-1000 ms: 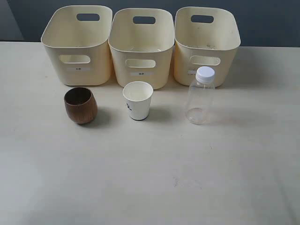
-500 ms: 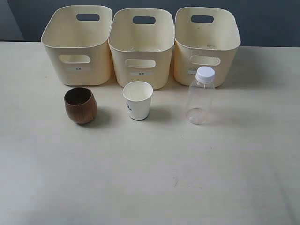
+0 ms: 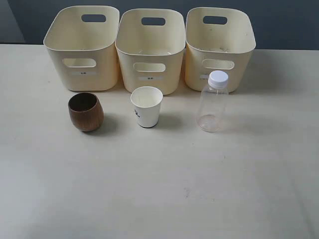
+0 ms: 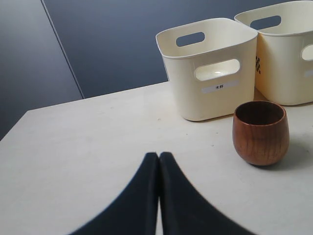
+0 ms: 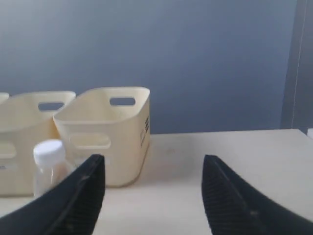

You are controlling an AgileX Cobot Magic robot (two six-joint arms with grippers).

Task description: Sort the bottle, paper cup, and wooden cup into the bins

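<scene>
Three cream bins stand in a row at the back: left bin (image 3: 82,47), middle bin (image 3: 150,50), right bin (image 3: 219,46). In front of them stand the wooden cup (image 3: 85,112), the paper cup (image 3: 146,106) and the clear bottle (image 3: 213,101) with its white cap, all upright. Neither arm shows in the exterior view. My left gripper (image 4: 159,155) is shut and empty, well short of the wooden cup (image 4: 260,132). My right gripper (image 5: 152,161) is open with nothing between its fingers; the bottle (image 5: 49,164) stands behind one finger, in front of the right bin (image 5: 105,132).
The pale table (image 3: 159,189) stretches wide in front of the cups. A dark blue wall (image 3: 284,22) runs behind the bins. The left wrist view also shows the left bin (image 4: 210,68) and part of the middle bin (image 4: 288,49).
</scene>
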